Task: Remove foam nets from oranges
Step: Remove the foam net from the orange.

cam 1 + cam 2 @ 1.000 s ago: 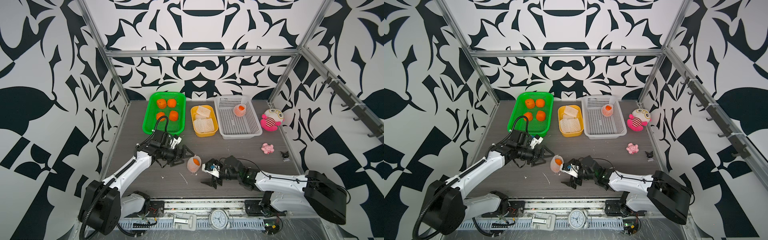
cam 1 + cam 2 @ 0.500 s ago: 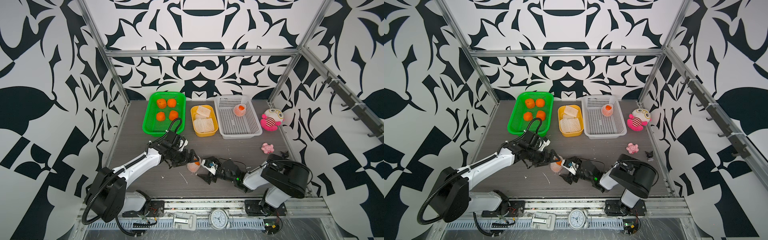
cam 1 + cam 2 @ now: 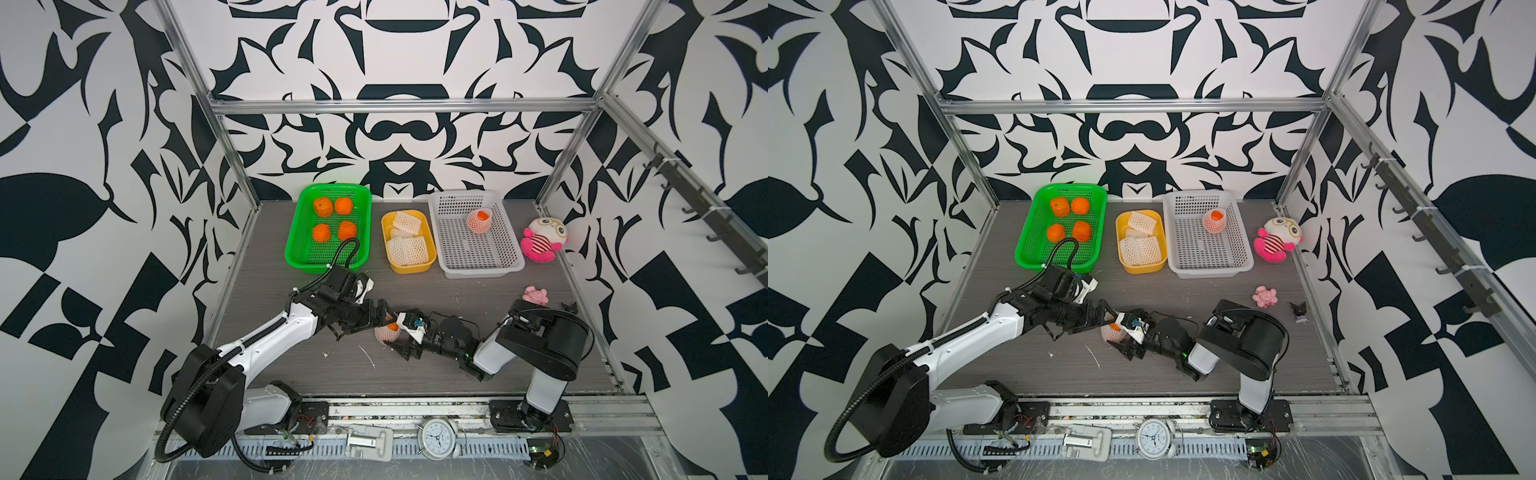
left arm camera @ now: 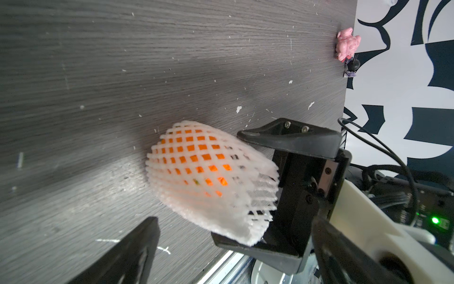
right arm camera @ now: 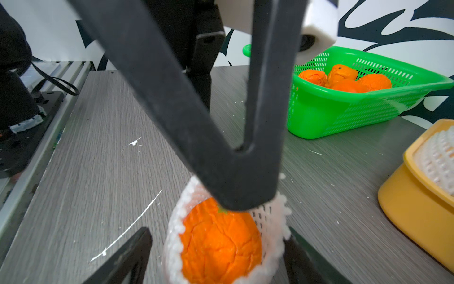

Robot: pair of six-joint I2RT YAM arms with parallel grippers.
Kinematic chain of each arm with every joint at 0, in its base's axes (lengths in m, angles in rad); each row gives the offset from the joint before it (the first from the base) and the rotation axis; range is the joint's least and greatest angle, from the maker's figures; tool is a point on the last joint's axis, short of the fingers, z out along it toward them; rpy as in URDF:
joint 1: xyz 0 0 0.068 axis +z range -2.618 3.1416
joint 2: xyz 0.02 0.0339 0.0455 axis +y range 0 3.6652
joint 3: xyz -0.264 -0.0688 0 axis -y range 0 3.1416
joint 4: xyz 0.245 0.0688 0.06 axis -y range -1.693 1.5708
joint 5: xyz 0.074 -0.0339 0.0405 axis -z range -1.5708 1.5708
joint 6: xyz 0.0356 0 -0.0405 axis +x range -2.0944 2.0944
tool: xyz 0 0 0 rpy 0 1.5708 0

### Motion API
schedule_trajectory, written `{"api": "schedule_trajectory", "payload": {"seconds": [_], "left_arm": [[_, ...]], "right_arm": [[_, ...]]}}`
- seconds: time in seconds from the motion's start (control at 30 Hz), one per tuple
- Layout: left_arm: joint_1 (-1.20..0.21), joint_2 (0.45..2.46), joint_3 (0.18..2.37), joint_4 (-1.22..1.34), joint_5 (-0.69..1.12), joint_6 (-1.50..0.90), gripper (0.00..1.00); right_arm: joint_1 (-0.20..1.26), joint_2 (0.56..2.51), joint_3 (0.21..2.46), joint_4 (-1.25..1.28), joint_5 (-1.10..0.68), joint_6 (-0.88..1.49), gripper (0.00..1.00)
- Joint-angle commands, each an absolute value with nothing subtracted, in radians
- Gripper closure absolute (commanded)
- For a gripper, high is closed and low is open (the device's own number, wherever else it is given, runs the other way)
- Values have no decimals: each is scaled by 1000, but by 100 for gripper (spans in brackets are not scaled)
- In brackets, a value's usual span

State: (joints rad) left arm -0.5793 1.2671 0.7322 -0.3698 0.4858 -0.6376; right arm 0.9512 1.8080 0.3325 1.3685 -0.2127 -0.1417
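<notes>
Flanking orange (image 5: 218, 243) in foam net (image 4: 196, 172): L gripper (image 3: 374, 323) jaws wide, R gripper (image 4: 227, 186) jaws apart, unclamped.

The dark wood-grain table (image 3: 457, 299) is carrying three containers, some toys and one netted orange.

The netted orange (image 3: 384, 332) is lying between the left claw (image 3: 368, 323) and the right claw (image 3: 397, 332). White foam scraps (image 3: 368, 356) are lying just beside them. Well beyond both claws, a green basket (image 3: 307, 266), a yellow tub (image 3: 411, 268) and a white basket (image 3: 482, 270) are sitting in a row. A plush toy (image 3: 540, 243) is resting next to the white basket. A small pink toy (image 3: 535, 295) and a black object (image 3: 1299, 311) are lying far out past the right claw's arm.
</notes>
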Motion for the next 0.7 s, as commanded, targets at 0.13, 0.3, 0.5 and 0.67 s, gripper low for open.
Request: {"api": "schedule_trajectory", "payload": {"seconds": [0.13, 0.3, 0.5, 0.67], "left_arm": [[-552, 1228, 727, -374, 461, -615, 0], [-542, 1214, 733, -377, 465, -609, 0], [-539, 1173, 715, -356, 457, -597, 1], [-538, 1118, 733, -393, 421, -548, 1]], "right_arm": [[950, 1820, 360, 1423, -242, -121, 30], [946, 1811, 363, 1423, -265, -107, 52], [947, 1798, 365, 1423, -274, -87, 67], [946, 1764, 370, 1385, -285, -85, 72]]}}
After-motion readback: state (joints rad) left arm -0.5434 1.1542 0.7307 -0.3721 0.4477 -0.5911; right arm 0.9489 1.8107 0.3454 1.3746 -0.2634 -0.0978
